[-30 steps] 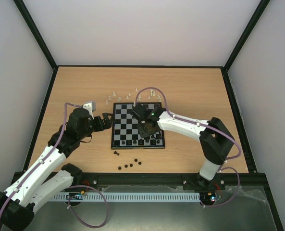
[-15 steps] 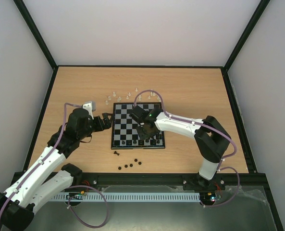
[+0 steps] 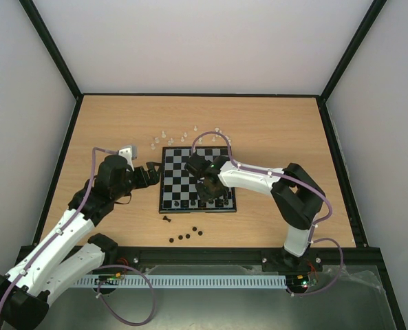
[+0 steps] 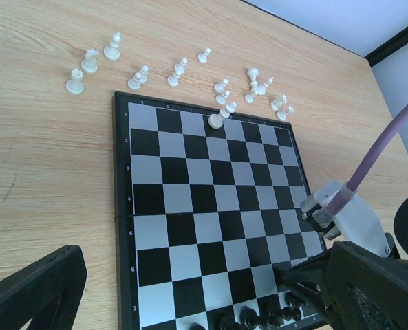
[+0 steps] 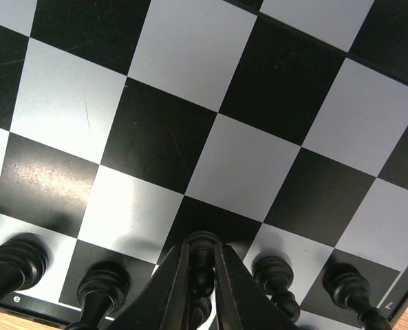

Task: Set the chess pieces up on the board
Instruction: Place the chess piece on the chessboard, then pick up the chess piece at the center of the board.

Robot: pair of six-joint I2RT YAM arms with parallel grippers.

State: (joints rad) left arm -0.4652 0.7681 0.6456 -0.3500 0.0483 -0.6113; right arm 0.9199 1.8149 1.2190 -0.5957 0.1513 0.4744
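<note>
1. wood, light brown: the counter carries everything.
2. the left arm, white with black joints, reaches from the near left corner toward the board's left side. the right arm bends in from the right and ends over the near half of the board.
3. the board lies flat in the middle of the counter, with black and silvery checks inside a thin dark border.
4. the left claw hangs just off the board's left edge. its fingers are spread apart with nothing between them.
5. the right claw sits low over the board's near row, its fingers pressed onto a black piece. the base of that piece shows just beyond the fingertips, but i cannot tell whether it touches the square.
6. other black pieces stand upright in the same near row, on both sides of the pinched one. more lie loose on the counter in front of the board: a short curved line of five, and one apart to their left.
7. the white pieces are scattered upright on the counter just beyond the board's far edge. one of them stands on a square of the far row.
</note>
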